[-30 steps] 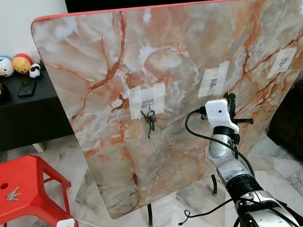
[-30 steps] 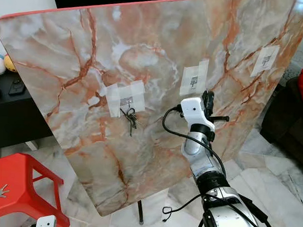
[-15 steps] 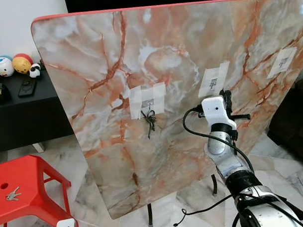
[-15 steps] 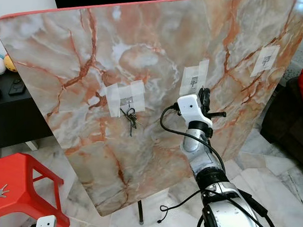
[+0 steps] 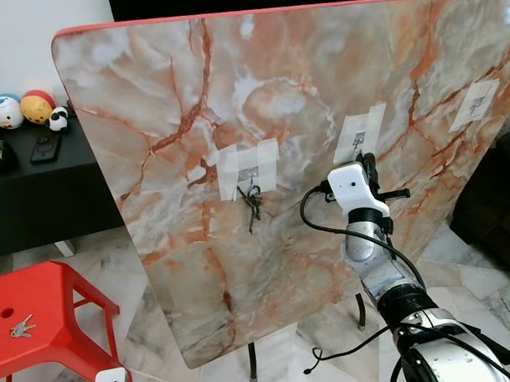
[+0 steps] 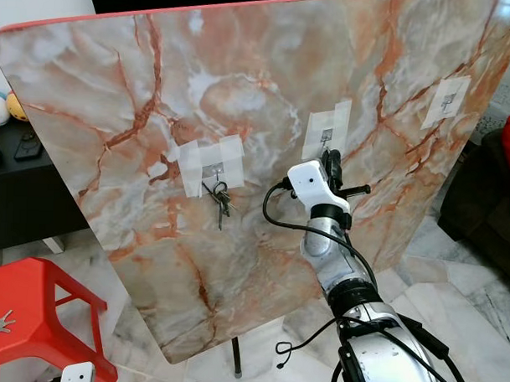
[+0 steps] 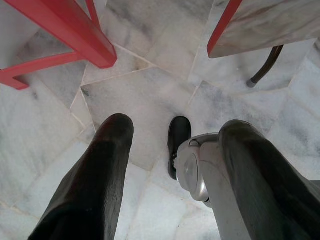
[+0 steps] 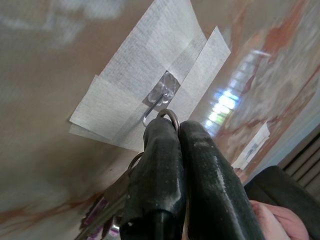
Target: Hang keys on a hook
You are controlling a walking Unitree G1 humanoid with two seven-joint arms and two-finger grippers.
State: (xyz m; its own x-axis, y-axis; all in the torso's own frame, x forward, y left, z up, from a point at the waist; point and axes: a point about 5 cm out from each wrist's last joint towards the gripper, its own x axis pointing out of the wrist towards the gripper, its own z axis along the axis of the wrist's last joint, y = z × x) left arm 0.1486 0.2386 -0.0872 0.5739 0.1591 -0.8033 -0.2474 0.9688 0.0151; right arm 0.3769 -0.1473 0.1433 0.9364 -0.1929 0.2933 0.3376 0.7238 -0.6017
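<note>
An upright marble board (image 5: 267, 91) carries three taped metal hooks. One bunch of keys (image 5: 252, 204) hangs from the left hook. My right gripper (image 5: 370, 166) is raised just below the middle hook (image 5: 358, 143). In the right wrist view that gripper (image 8: 172, 129) is shut on a key ring (image 8: 170, 114), and its keys (image 8: 107, 200) dangle below the fingers. The ring sits right beside the tip of the hook (image 8: 155, 104); whether it is over the hook I cannot tell. My left gripper (image 7: 177, 131) hangs open over the floor.
A third hook (image 5: 477, 103) is taped at the board's far right. A red stool (image 5: 58, 306) at the lower left has another set of keys (image 5: 21, 325) on it. A black cabinet (image 5: 37, 192) with toys stands behind. A dark sofa (image 5: 489, 199) is on the right.
My right gripper has moved left and slightly up with the key ring, closing in on the middle hook. The board and the hanging keys have stayed put.
</note>
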